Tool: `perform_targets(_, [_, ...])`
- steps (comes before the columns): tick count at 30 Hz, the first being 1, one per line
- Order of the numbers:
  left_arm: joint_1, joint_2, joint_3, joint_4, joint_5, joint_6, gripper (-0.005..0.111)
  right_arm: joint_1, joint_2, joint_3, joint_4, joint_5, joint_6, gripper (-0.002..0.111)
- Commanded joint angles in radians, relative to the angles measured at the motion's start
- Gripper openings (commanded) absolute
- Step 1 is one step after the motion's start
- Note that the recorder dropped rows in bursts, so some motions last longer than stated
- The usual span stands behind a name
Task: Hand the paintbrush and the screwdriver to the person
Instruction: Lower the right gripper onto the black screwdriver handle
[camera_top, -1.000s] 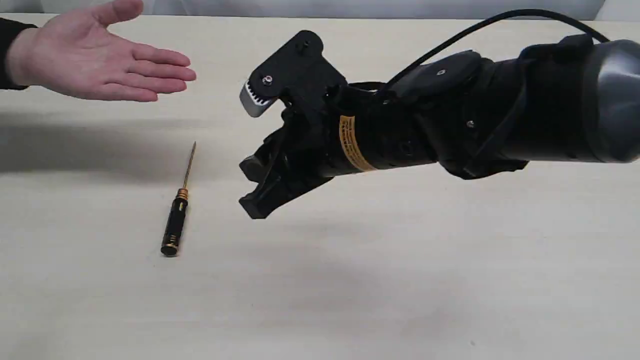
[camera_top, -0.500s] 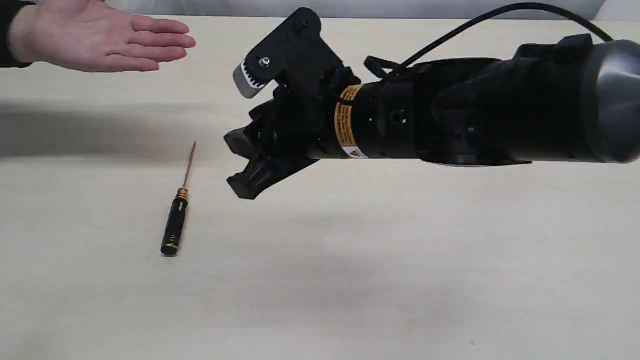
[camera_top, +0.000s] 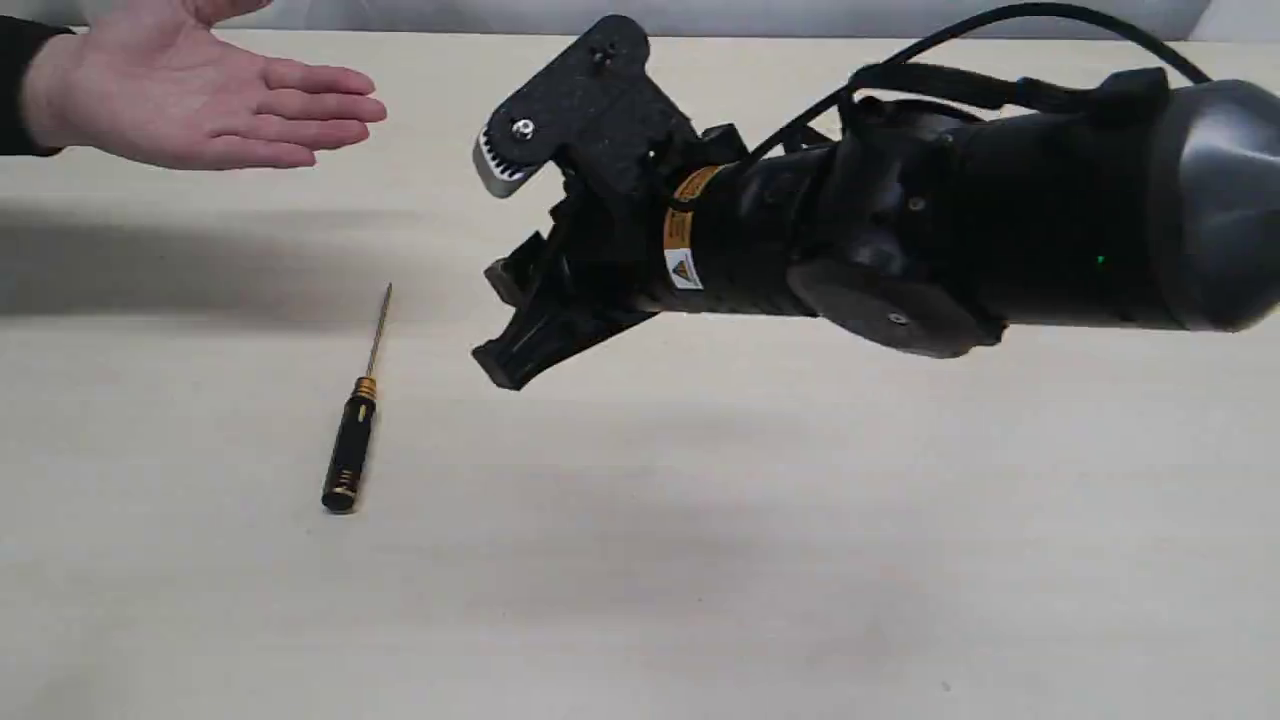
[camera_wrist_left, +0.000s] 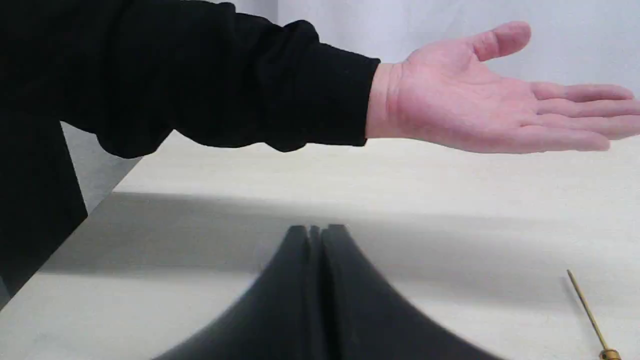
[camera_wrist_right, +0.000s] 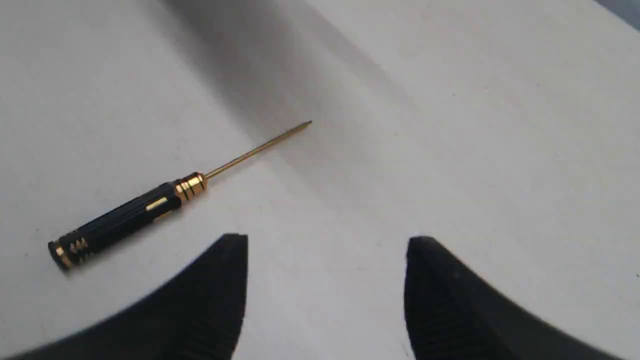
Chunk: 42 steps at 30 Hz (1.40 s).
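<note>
R end effector (camera_top: 497, 330), jaws apart & empty, has rolled & risen beside screwdriver (camera_top: 350, 445); pickup pending. L end effector (camera_wrist_left: 316, 232) pressed together.

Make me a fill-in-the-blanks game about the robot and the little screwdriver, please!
1. The screwdriver lies flat on the ____.
2. The right pincer is ____ and holds nothing.
3. The left pincer is ____, its tips pressed together.
4. The person's hand is held out with its palm facing ____.

Missing words: table; open; shut; up.
</note>
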Motion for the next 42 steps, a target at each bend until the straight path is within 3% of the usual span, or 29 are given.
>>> perform_targets(1, [-0.008, -0.002, 0.002, 0.002, -0.011, -0.002, 0.0, 0.036, 0.03, -0.078, 0.189, 0.146, -0.183, 0.052])
perform_targets(8, [-0.008, -0.002, 0.002, 0.002, -0.011, -0.002, 0.0, 0.104, 0.127, -0.273, 0.249, 0.32, -0.183, 0.052])
perform_targets(19, [-0.008, -0.002, 0.002, 0.0, -0.011, -0.002, 0.0, 0.106, 0.258, -0.486, 0.452, 0.607, -0.235, 0.052])
perform_targets(25, [-0.008, -0.002, 0.002, -0.005, -0.008, -0.002, 0.0, 0.106, 0.337, -0.565, 0.55, 0.658, -0.257, 0.052])
perform_targets(35, [-0.008, -0.002, 0.002, -0.005, -0.008, -0.002, 0.0, 0.14, 0.465, -0.758, 0.578, 0.787, -0.245, 0.052])
perform_targets(42, [-0.008, -0.002, 0.002, -0.005, -0.008, -0.002, 0.0, 0.154, 0.568, -0.896, 0.482, 0.913, -0.134, 0.052])
